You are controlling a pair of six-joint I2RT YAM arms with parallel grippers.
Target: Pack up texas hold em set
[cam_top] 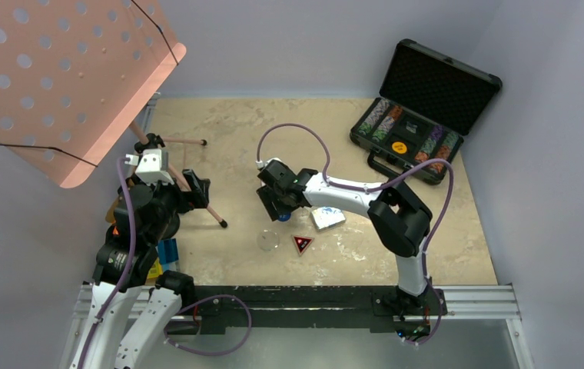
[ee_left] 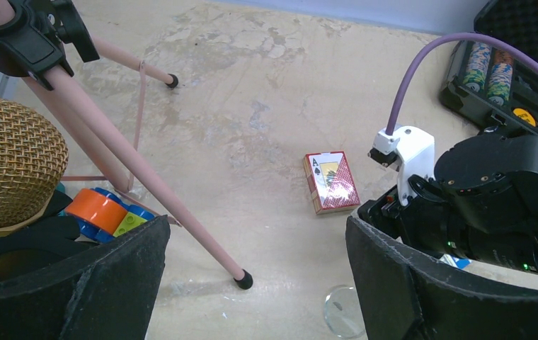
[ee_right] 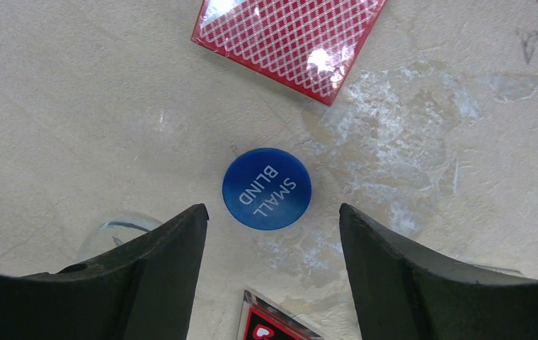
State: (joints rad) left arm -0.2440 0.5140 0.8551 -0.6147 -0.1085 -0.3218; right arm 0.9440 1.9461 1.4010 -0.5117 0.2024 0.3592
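From above, the black hard briefcase (cam_top: 439, 84) stands open at the far right corner of the beige counter (cam_top: 220, 123), with rows of coloured chips and an orange round button (cam_top: 399, 146) already in its foam. The right end effector (cam_top: 276, 206) hangs over the middle of the counter just above a small round blue button (cam_top: 283, 217). A clear round button (cam_top: 267, 241), a dark triangular marker (cam_top: 302, 244) and a blue-and-white card deck (cam_top: 327, 217) lie close by. The left end effector (cam_top: 194, 191) sits beside the pink perforated music stand (cam_top: 66, 77).

The left wrist view shows its own fingers spread wide with nothing between them. A red-backed card deck (ee_left: 331, 181) lies flat on the counter just beside the right arm.

The right wrist view shows the blue button, marked SMALL BLIND, flat on the counter. It sits centred in the gap between the two parted fingers, which hold nothing.

The step in hand looks to be picking up this button. It is a thin disc lying flat, so the fingertips should probably come straight down until they almost touch the counter, then close on the rim. The red deck above and the marker below lie close to the button but outside the closing line. Keeping the wrist from twisting should leave both undisturbed.
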